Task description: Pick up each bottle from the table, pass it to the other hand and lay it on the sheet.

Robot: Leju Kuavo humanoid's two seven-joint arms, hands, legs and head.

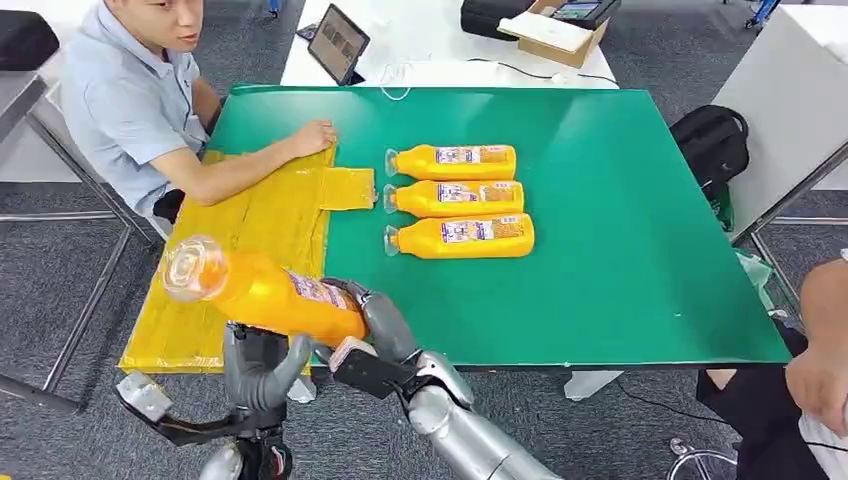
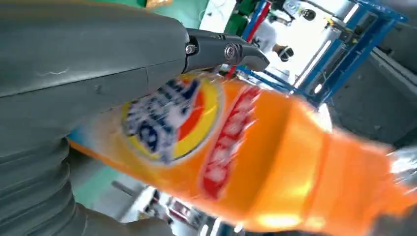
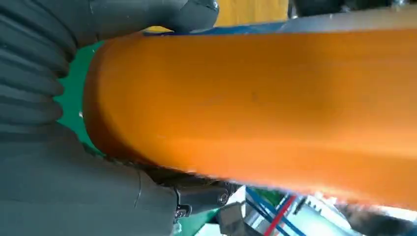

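An orange juice bottle (image 1: 265, 292) hangs over the front edge of the yellow sheet (image 1: 262, 218), its clear cap end pointing left toward me. My right hand (image 1: 375, 322) grips its base end (image 3: 255, 108). My left hand (image 1: 262, 365) reaches up from below and is open just under the bottle (image 2: 206, 147), not yet closed around it. Three more orange bottles (image 1: 455, 161), (image 1: 455, 198), (image 1: 462, 236) lie side by side on the green table (image 1: 620, 200), caps pointing left.
A seated person rests a hand (image 1: 312, 135) on the sheet's far edge. Another person's arm (image 1: 822, 360) is at the right edge. A tablet (image 1: 338, 42) and a box (image 1: 560, 30) sit on the white table behind. A black backpack (image 1: 712, 140) lies on the floor at right.
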